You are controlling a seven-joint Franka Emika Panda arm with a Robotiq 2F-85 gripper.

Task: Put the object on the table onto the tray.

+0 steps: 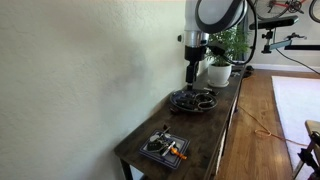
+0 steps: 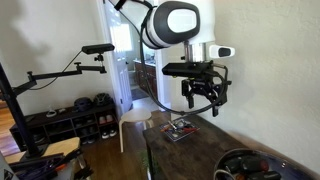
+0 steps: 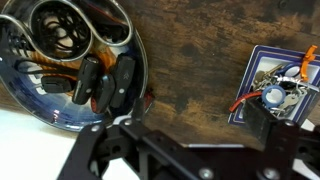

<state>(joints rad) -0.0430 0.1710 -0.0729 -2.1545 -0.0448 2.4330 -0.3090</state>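
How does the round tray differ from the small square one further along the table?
The round tray is larger and glossy, mirroring its surroundings; the square tray is smaller with a dark blue rim. The round tray lies near the plant pot, below the gripper; the square tray sits toward the table's other end and holds orange items. Both rest flat on the dark wooden top.

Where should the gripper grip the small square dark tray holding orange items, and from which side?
Probably pinch one raised rim of the small square dark tray, coming straight down from above: it lies flat on the dark brown wooden table, its middle filled.
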